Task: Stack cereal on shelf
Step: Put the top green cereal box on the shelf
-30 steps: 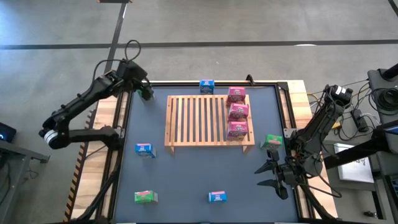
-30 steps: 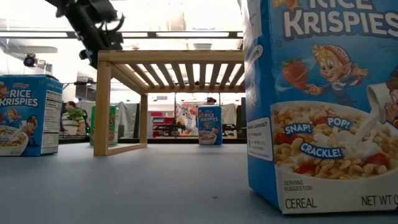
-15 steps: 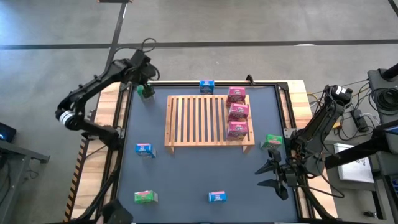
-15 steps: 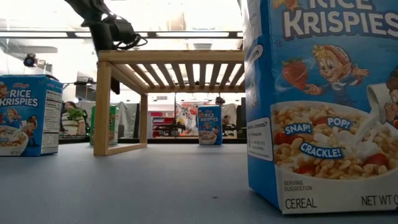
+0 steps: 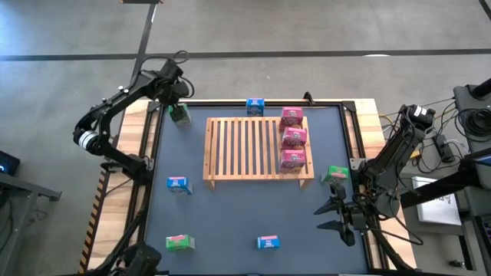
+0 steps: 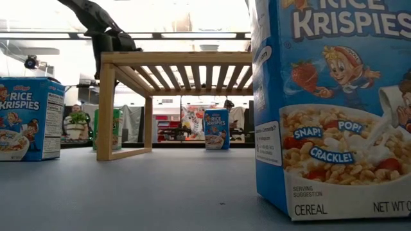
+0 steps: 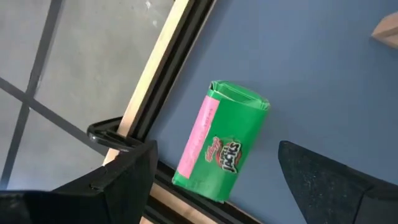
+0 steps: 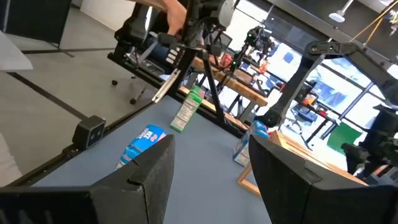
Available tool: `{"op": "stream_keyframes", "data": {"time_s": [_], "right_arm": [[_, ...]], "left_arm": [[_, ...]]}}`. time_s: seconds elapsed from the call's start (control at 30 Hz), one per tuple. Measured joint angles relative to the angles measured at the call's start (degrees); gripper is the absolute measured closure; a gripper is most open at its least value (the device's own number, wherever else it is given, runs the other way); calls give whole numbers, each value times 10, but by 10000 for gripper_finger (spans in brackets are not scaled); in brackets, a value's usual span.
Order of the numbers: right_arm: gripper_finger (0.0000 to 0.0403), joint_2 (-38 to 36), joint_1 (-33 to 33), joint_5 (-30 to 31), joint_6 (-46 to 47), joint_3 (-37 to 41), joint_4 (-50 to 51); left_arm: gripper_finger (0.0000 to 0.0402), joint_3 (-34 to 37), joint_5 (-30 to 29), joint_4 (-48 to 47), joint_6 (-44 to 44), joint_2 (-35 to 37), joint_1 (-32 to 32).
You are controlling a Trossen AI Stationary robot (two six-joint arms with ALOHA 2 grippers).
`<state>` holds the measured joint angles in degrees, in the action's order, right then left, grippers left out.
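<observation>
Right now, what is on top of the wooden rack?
Three pink cereal boxes stand in a row along one end of the wooden rack. Its other slats are bare. What is under the boxes is hidden.

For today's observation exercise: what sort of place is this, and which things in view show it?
Probably a robotics lab or workshop: two dark robot arms flank a framed blue table, with tripods and cabled equipment crowding the room behind.

Robotics lab: arm rigs (image 8: 329,68), tripods (image 8: 214,93), benches behind table.
</observation>
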<state>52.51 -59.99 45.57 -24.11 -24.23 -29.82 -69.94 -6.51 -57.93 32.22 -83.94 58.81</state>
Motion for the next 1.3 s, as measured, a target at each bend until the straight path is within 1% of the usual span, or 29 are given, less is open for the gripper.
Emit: {"op": "stream_keyframes", "data": {"time_s": [0.13,0.3,0.53,0.63,0.77,1.1,1.3], "right_arm": [[209,0,0,16,-2,0,0],[209,0,0,16,1,0,0],[209,0,0,16,1,0,0],[209,0,0,16,1,0,0],[209,0,0,16,1,0,0],[209,0,0,16,1,0,0],[209,0,0,16,1,0,0]], "left_arm": [[86,27,-2,32,7,3,0],[86,47,-20,60,2,5,4],[87,68,-19,93,-15,5,6],[94,78,-19,99,-23,1,7],[118,83,-19,99,-28,-8,7],[203,80,-18,99,-34,-10,7],[237,78,-14,98,-45,-7,7]]}}
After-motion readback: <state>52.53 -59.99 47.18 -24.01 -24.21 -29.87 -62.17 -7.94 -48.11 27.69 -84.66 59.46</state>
